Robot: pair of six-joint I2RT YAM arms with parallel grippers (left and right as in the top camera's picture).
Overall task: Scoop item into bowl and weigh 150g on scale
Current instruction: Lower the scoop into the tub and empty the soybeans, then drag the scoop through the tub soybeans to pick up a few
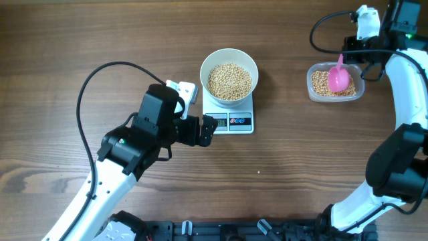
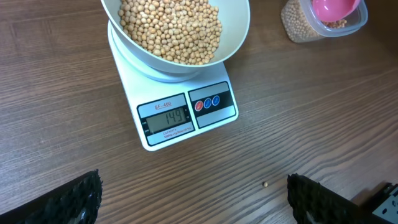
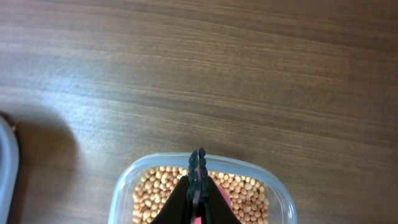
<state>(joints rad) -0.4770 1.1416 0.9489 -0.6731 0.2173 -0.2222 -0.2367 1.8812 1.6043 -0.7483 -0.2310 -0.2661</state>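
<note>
Bowl (image 2: 237,34) of beans (image 2: 171,28) sits on scale (image 2: 180,115).

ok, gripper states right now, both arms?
Left gripper: open, empty, near the scale.
Right gripper: shut on the pink scoop, which sits in the bean tub.

The surface (image 1: 100,33) is matt brown wood grain; the bowl (image 2: 239,37) smooth glossy white; the scale (image 2: 134,87) smooth white plastic, its panel (image 2: 213,102) dark and glossy; the tub (image 1: 313,90) right of the scale clear plastic; the scoop (image 1: 340,79) glossy pink plastic; the beans (image 1: 229,80) matt tan.
</note>
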